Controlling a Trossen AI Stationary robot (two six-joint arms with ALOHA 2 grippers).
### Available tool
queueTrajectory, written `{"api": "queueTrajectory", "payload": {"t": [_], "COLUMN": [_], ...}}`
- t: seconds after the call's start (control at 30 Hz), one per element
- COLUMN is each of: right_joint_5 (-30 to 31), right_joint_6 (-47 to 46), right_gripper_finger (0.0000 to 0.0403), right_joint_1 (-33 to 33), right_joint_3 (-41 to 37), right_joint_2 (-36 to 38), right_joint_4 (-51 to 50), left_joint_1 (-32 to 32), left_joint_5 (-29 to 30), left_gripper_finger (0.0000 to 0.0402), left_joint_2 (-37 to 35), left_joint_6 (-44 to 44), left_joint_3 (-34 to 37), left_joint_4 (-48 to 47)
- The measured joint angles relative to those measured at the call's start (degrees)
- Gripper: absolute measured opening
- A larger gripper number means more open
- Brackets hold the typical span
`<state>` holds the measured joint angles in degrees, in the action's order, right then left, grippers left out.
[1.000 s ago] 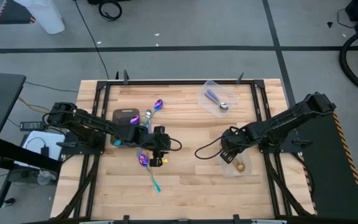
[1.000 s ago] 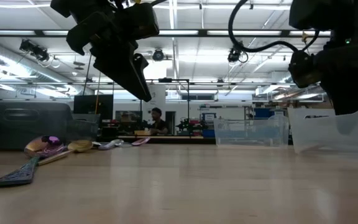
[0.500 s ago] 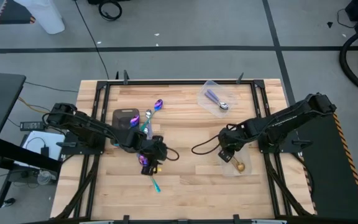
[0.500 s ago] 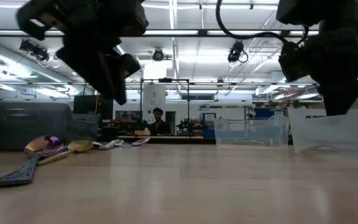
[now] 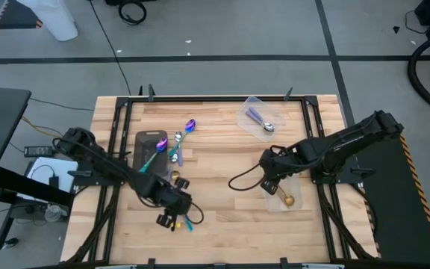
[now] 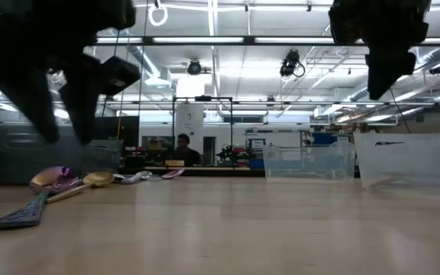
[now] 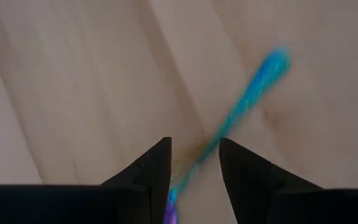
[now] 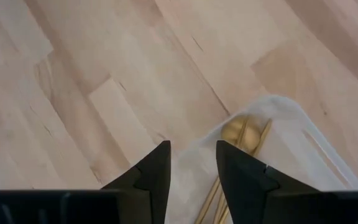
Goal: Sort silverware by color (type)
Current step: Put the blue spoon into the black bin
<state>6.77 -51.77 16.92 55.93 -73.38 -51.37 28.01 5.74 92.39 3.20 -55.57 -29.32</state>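
Teal-handled spoon [image 7: 241,109]: lies on your counter [image 5: 222,217] | left end effector [image 7: 194,163]: fingers apart, straddling it | right end effector [image 8: 191,163]: apart over gold spoons [image 8: 238,134].

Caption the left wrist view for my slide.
Left gripper open above a teal-handled spoon on the wooden table.

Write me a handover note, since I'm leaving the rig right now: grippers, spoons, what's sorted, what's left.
Left gripper: open, straddling the teal-handled iridescent spoon on the wooden table, not yet gripped.
Right gripper: open, empty, over the clear container with gold spoons.
Done: lilac-handled silver spoon sits in the far clear container.
Left: several spoons around the dark grey tray, plus the one under the left gripper.
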Motion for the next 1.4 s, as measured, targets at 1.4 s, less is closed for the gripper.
{"api": "queueTrajectory", "payload": {"t": [1.4], "right_joint_5": [3.67], "right_joint_6": [8.46], "right_gripper_finger": [0.0137], "right_joint_1": [2.15], "right_joint_3": [1.02], "right_joint_2": [-0.02], "right_joint_4": [5.31], "left_joint_1": [5.39], "left_joint_5": [2.84], "left_gripper_finger": [0.0022], "left_joint_2": [9.83], "left_joint_6": [0.80], "left_joint_3": [0.33], "left_joint_4": [-2.71]}}
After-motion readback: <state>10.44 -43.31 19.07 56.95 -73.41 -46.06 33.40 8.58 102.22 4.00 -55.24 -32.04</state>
